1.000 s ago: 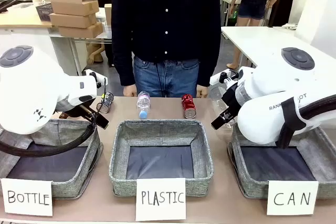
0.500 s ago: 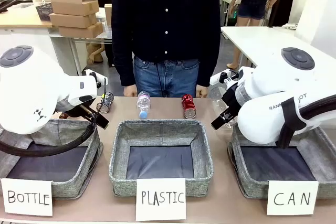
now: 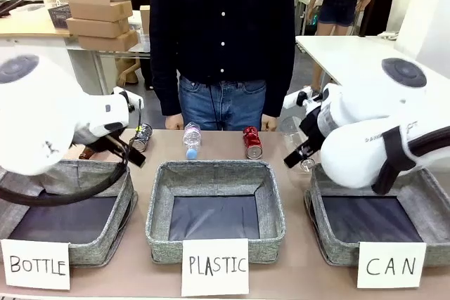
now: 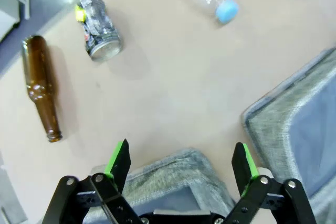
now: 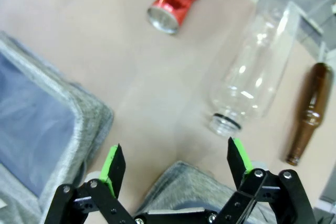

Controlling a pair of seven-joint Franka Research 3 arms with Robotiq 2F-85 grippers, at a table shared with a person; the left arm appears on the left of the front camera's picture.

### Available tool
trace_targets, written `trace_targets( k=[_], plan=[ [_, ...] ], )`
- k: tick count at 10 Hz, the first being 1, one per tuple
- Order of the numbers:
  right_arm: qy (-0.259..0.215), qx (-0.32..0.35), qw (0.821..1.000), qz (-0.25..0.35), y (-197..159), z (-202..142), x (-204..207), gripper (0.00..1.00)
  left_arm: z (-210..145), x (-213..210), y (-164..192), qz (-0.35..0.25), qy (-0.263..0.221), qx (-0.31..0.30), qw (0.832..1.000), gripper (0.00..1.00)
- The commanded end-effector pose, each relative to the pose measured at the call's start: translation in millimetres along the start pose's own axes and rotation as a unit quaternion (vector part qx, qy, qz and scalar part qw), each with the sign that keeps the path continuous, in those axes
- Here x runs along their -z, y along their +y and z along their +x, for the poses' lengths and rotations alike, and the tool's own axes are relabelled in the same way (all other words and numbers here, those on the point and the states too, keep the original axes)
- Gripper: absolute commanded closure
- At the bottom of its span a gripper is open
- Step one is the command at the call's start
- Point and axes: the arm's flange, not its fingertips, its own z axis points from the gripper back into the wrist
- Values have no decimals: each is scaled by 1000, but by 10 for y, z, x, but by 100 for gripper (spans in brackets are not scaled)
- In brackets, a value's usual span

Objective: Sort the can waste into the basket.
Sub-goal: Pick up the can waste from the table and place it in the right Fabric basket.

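The shiny red can [image 3: 252, 142] lies on its side at the table's far middle, and it also appears up and left of my right gripper [image 5: 176, 153] as a dented red can [image 5: 181, 1]. A silver can with dark print [image 3: 141, 138] lies at the far left; the left wrist view has this silver can [image 4: 100, 35] well ahead of my left gripper [image 4: 182, 156]. Both grippers are open and hold nothing. The CAN basket [image 3: 342, 249] stands at the front right under my right arm, with its grey rim [image 5: 181, 182] just below the right fingers.
The PLASTIC basket [image 3: 215, 171] is in the middle and the BOTTLE basket [image 3: 105, 173] on the left. A small clear bottle [image 3: 192, 138], a large clear bottle [image 5: 252, 72] and brown glass bottles [image 4: 42, 90] [image 5: 307, 111] lie on the table. A person [image 3: 221, 33] stands at the far edge.
Both arms have shifted slightly upward. The cans and bottles lie where they were.
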Motion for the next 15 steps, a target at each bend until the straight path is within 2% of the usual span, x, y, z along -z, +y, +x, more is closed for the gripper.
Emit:
trace_targets(
  k=[1,2,3,4,5,6,7,8,9,10,11,12,13,14,15],
  plan=[
    [-23,78,997,-13,75,-210,-1024,0,-195,-1202,91,-36,-73,-18,997,0],
    [-40,102,994,11,163,-433,-1456,0,-451,-1736,-5,-25,-118,-22,992,0],
    [-51,99,992,53,276,-709,-1763,0,-781,-1988,-74,11,-136,-5,991,0],
    [-36,92,993,64,390,-974,-1881,0,-1083,-1971,-116,24,-118,14,993,0],
    [-53,96,993,39,494,-1217,-1821,0,-1306,-1670,-152,18,-72,29,997,0],
    [-44,88,994,39,121,36,-1813,0,141,-2142,150,4,-133,-10,991,0],
    [-44,88,994,39,121,36,-1813,0,141,-2142,150,4,-133,-10,991,0],
    [-48,85,994,45,230,-111,-2228,0,141,-2142,150,4,-133,-10,991,0],
    [-43,120,989,80,254,-109,-2088,0,8,-2327,171,12,-118,0,993,0],
    [-68,182,955,224,190,-178,-2126,0,-16,-2324,255,-98,-85,-61,990,0],
    [-63,304,908,281,21,-315,-2188,0,-133,-2323,440,-203,-48,-117,971,0],
    [-49,367,849,378,-221,-480,-2289,0,-271,-2283,696,-316,-6,-167,934,0],
    [-83,422,785,446,-542,-667,-2404,0,-374,-2202,969,-376,11,-256,891,0],
    [-107,462,744,471,-778,-830,-2432,0,-332,-2180,1022,-418,-30,-332,845,0],
    [-88,493,716,487,-990,-970,-2370,0,-307,-2207,1144,-454,-102,-374,802,0]
  ],
)
